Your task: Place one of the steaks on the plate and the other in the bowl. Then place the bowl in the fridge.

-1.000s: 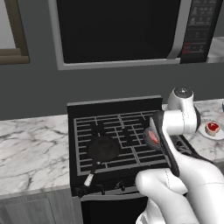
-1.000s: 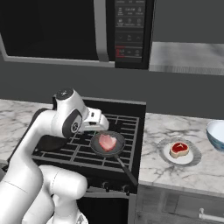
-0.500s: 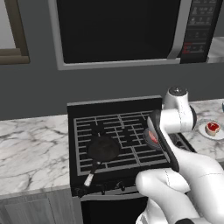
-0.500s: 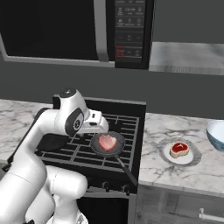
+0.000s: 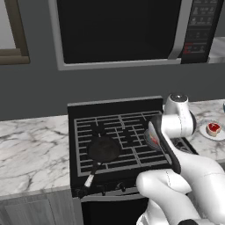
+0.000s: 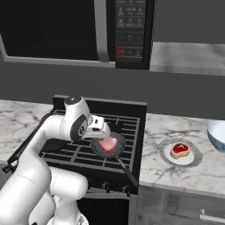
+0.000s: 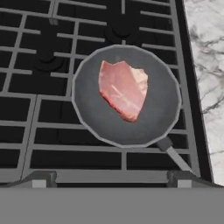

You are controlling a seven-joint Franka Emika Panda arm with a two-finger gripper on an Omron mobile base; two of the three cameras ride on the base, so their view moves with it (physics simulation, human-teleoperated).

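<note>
Pale pink, the flatter steak [image 7: 123, 89] is seen lying in a dark frying pan [image 7: 96, 120] on the stove grates [image 7: 26, 109], directly below the end effector [image 6: 103, 132], which is held above the pan with its fingers spread wide and nothing pinched between them. The second pan [image 5: 103, 149] is set on the grates well off to the end effector's left. Out on the marble bench [image 6: 176, 132] to its right, the red-centred steak [image 6: 179, 149] is found resting on the plate [image 6: 190, 159], with the bowl [image 6: 217, 134] further right, at the picture's edge.
</note>
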